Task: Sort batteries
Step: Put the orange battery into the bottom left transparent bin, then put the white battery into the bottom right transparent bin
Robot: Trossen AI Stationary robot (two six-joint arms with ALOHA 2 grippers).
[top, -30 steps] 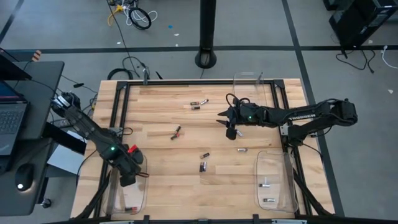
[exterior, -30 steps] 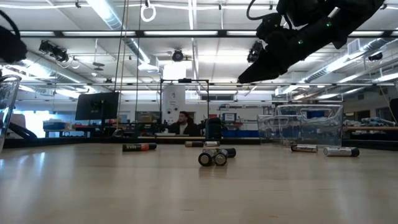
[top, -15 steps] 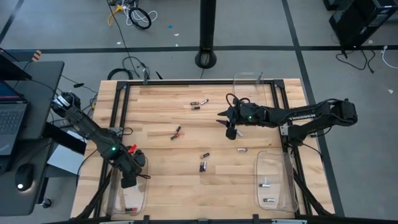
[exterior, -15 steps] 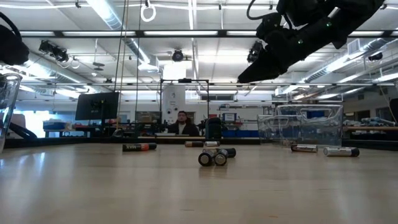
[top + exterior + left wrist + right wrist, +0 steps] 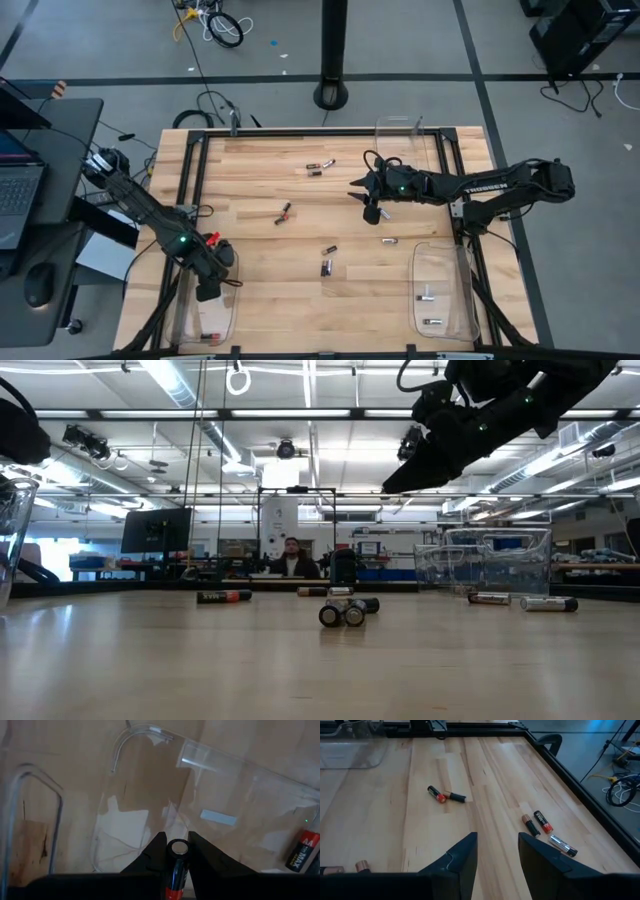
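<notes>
Two dark robot arms over a wooden table with little batteries lying on it.

At about 8 o'clock on the table, the left gripper is over a clear tray; its two fingers are pinched tight on one black and red battery, and another red and black battery lies in the tray. At about 2 o'clock, the right gripper hangs above the wood with its fingers apart and nothing in them. A second clear tray at 5 o'clock holds two batteries. More batteries lie loose: a pair near the middle, a red-tipped pair toward 10 o'clock, and some at 12 o'clock.
</notes>
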